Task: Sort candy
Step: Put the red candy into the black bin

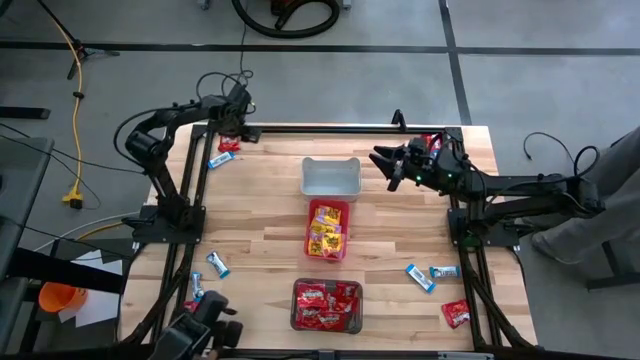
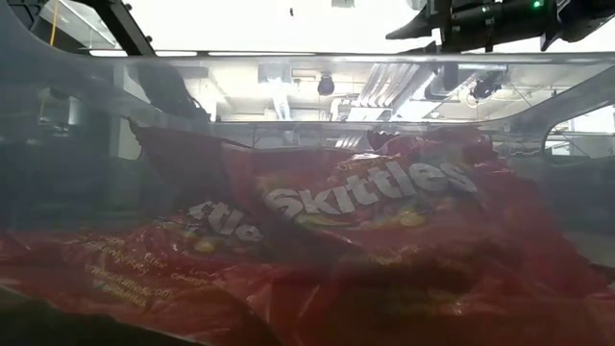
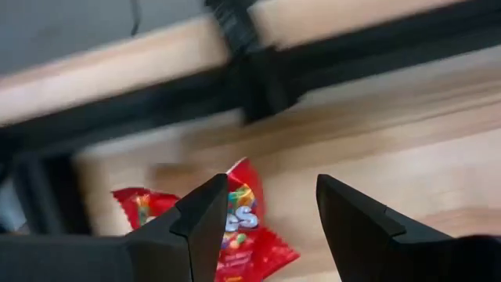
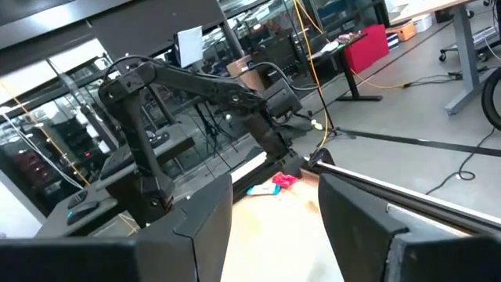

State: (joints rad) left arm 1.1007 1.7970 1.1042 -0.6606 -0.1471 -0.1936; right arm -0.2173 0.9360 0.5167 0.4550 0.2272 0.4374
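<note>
Left hand: the left hand sits at the far left corner of the pale wooden table, fingers apart and nothing between them, poised over a small red wrapped candy packet; the gap looks set so the fingers can drop on either side of it
Right hand: the right hand hangs above the table just beside the far right side of the grey rectangular bin; its fingers stand apart and hold nothing, which reads as a pause over or near the drop spot
Grey bin: looks bare inside, so it is probably meant for the blue-and-white sort
Pink bin: the pink rectangular bin in the middle holds yellow and red packets, already part filled
Dark bin: the dark rectangular bin at the near edge is packed with red packets; the low camera looks through its clear wall, so this stack fills that view
Loose candy: blue-and-white packets lie near the far left corner, at the near left edge and at the near right; a red packet lies near the near right corner, well apart from any bin
Progress: partway by the look of it, with strays left at the table's edges
Next move: probably a short descent and a close on the red packet under the left hand; the risk is that a flat, slippery wrapper slides out
</note>
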